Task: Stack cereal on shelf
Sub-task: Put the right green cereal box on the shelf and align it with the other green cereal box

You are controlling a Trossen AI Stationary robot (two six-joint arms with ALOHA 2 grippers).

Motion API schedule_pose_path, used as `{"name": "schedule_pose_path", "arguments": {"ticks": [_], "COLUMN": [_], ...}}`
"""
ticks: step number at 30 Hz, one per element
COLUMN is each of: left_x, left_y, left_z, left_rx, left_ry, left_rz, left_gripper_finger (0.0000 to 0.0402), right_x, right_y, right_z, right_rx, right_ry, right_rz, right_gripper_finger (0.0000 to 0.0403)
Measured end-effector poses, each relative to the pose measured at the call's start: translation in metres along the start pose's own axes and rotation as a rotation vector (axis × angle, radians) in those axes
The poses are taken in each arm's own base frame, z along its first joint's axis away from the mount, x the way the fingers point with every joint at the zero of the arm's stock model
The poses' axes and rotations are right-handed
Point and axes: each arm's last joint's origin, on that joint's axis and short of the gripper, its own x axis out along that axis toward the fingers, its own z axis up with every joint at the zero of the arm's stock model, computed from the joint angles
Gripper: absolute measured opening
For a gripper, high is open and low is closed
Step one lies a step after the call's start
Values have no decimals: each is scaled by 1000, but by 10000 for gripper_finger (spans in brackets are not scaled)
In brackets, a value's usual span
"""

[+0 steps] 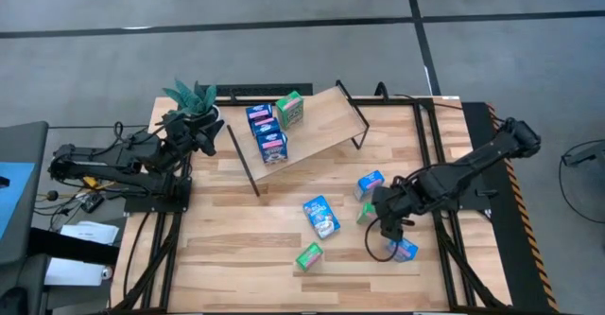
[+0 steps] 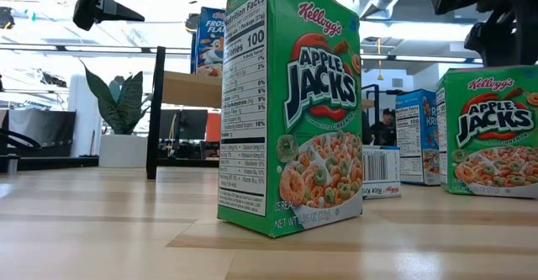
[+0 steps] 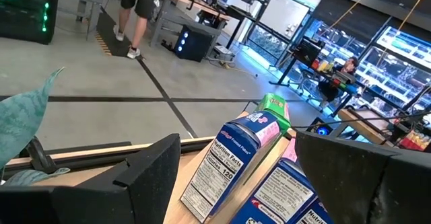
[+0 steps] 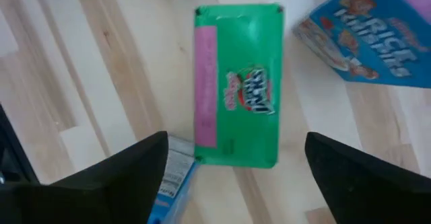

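Nearest the table's (image 1: 217,258) front edge, a green cereal box (image 1: 309,255) alone with bare board to its left. Behind, a blue box (image 1: 321,217) mid-table. Right of that, right gripper (image 1: 382,222) hanging jaws spread over a green box (image 4: 237,84), blue boxes close on both sides. Farther back, shelf (image 1: 326,126) holding four boxes, right end free. Left gripper (image 1: 200,140) open beside the shelf's left edge

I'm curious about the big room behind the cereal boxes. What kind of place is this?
Probably a robotics lab or workshop: two robot arms at a wooden table, a bare concrete floor with taped lines, and work desks with computers beyond.
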Motion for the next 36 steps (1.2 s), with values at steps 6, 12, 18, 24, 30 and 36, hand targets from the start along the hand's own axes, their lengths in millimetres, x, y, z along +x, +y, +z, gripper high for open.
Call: {"name": "schedule_pose_path", "arguments": {"ticks": [6,12,18,24,30,36], "left_x": [0,0,0,0,0,0], "left_y": [0,0,0,0,0,0], "left_z": [0,0,0,0,0,0], "left_rx": [0,-13,-23,-26,-26,-26], "left_ry": [0,0,0,0,0,0], "left_rz": [0,0,0,0,0,1], "left_gripper_finger": [283,283,283,283,283,283], "right_x": [0,8,15,14,15,14], "right_y": [-2,-2,-3,-4,-4,-3], "right_z": [2,1,-1,-1,-1,0], "right_rx": [-31,-26,-36,-69,-86,-122], "right_ry": [-5,-14,-15,-17,-14,-21], "right_rz": [-1,11,21,18,16,23], "right_gripper_finger": [349,342,338,305,232,151]}}
